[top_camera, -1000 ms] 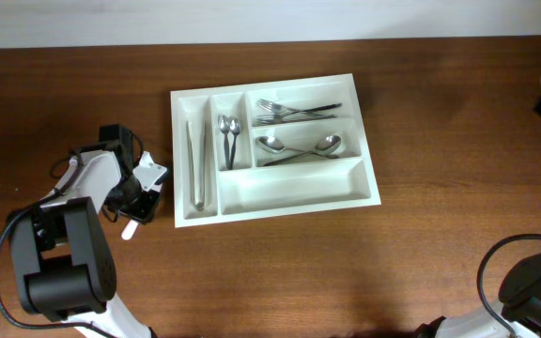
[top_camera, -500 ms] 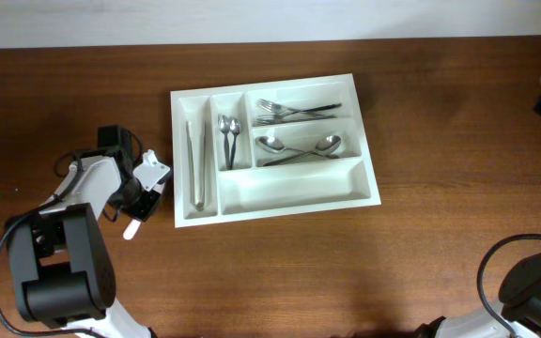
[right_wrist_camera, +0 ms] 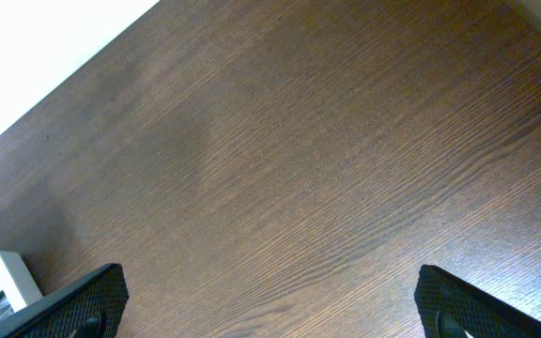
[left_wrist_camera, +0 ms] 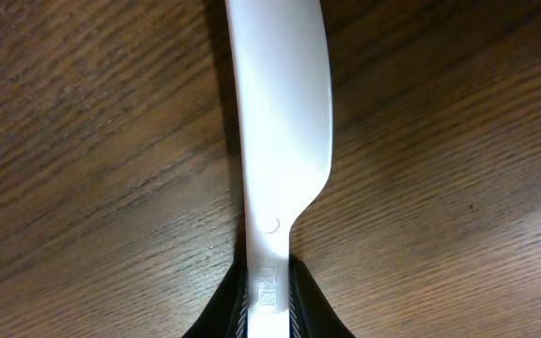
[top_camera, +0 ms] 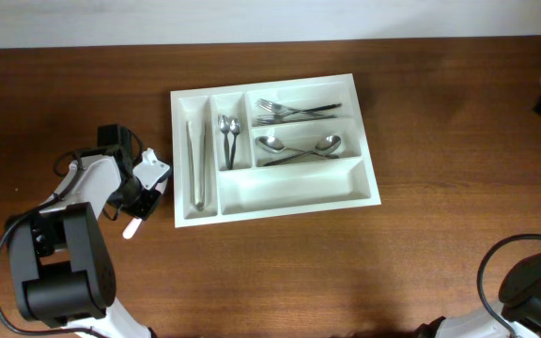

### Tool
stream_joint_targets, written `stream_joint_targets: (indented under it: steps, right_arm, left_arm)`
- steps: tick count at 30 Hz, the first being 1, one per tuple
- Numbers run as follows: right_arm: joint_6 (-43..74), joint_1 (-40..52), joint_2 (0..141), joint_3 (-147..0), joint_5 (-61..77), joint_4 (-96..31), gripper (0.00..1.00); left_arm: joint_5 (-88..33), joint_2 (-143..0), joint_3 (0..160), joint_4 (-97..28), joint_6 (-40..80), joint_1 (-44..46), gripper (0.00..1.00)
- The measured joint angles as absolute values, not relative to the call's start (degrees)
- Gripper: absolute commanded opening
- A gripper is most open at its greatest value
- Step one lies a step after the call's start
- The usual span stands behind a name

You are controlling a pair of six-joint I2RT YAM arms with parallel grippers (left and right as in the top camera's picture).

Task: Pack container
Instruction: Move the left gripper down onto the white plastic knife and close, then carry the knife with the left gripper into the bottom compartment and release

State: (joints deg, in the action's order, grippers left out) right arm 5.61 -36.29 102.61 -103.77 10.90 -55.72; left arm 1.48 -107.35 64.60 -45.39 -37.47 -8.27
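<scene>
Robotics lab bench: a dark brown wood-grain table (top_camera: 440,244) bears a black-and-white robot arm (top_camera: 62,258) left of a white rectangular plastic cutlery tray (top_camera: 289,186).

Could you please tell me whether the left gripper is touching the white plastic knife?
Touching. The left wrist view shows it plainly: the left gripper has its two dark fingers pressed against both sides of the handle of the white plastic knife, with no gap.
</scene>
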Motion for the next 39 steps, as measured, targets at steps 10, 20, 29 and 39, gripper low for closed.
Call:
stream_joint_targets:
  steps: [10,20,29,39]
  right_arm:
    - [5.6,-36.3,102.6,-103.8,10.9,-55.7,0.99]
    - [5.6,-36.3,102.6,-103.8,10.9,-55.7,0.99]
    - [5.6,-36.3,102.6,-103.8,10.9,-55.7,0.99]
    - [5.6,-36.3,102.6,-103.8,10.9,-56.6,0.99]
  left_arm:
    - [5.2,-105.4,71.0,-47.3,-37.1,-8.3,0.02]
    - [7.2,-98.2,82.6,-56.2,-34.9,-2.5,0.02]
    - [5.4,-93.8,91.1,-54.6,-35.0,13.3,0.02]
    - [-4.1,-98.6,91.0,-54.7,-37.3,25.2,0.02]
